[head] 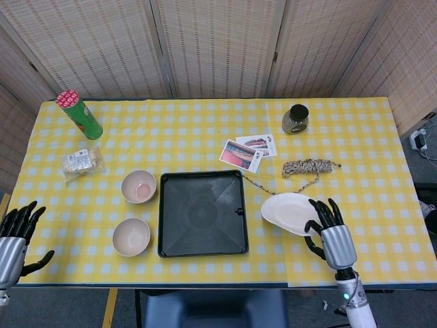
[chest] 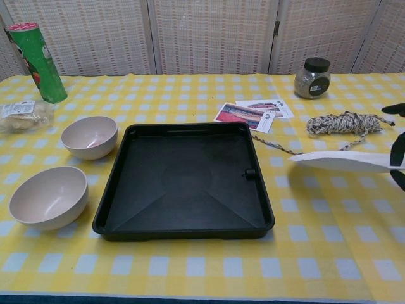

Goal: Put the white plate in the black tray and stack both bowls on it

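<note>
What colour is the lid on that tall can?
The tall green can has a red lid with white dots, clearest in the head view.

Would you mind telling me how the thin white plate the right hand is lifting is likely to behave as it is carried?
The thin white plate looks light: the right hand holds it off the checked tablecloth by one edge alone. Held only at that edge, it may sag or tilt. Its smooth rim could probably slip, so a slow carry to the black tray seems wise.
</note>
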`<state>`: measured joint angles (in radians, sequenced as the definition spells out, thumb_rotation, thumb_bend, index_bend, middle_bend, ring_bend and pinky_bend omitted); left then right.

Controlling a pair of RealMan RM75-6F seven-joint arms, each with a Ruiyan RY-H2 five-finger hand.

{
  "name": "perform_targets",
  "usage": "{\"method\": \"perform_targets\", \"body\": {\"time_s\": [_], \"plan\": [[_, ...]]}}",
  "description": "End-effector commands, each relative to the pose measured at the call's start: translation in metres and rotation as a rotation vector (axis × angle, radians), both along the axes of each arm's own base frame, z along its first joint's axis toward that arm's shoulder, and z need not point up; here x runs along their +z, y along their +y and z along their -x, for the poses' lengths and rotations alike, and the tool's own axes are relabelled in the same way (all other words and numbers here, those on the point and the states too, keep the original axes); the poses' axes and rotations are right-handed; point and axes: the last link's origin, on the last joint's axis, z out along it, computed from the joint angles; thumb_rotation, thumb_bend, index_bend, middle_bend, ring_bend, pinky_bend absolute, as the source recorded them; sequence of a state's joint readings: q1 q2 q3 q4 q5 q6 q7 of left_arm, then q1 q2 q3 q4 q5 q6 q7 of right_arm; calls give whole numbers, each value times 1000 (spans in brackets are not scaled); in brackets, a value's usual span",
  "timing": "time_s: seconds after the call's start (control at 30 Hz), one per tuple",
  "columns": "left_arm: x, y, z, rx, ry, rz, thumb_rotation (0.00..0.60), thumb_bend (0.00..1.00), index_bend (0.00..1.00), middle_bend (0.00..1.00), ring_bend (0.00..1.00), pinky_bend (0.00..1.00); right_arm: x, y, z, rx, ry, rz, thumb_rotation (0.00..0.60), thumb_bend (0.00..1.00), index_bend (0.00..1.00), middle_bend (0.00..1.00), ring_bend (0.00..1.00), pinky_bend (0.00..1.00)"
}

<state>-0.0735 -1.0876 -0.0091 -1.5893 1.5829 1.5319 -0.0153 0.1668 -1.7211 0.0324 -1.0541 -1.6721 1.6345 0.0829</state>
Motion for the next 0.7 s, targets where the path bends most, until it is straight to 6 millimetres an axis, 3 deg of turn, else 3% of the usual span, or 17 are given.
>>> {"method": "perform_targets", "body": {"time_s": [0.03,0.2,0.37,0.7], "plan": [[-1,0,0,-2,2,4,600,271,0,0,0,0,18,-1,-14,72,-39,75,600,472,632,156,134,0],[-2,0,-1,1,4,5,600,271,0,0,0,0,27,-4,-32,133,-33,106,600,472,638,161,138,0],[-2,0,0,5,2,5,600,271,0,0,0,0,22,-11,-55,212,-2,78,600,472,638,162,141,0],[-1,1,0,9,-2,11,600,271,0,0,0,0,-19,-44,-118,343,29,-74,600,472,638,164,146,0]]}}
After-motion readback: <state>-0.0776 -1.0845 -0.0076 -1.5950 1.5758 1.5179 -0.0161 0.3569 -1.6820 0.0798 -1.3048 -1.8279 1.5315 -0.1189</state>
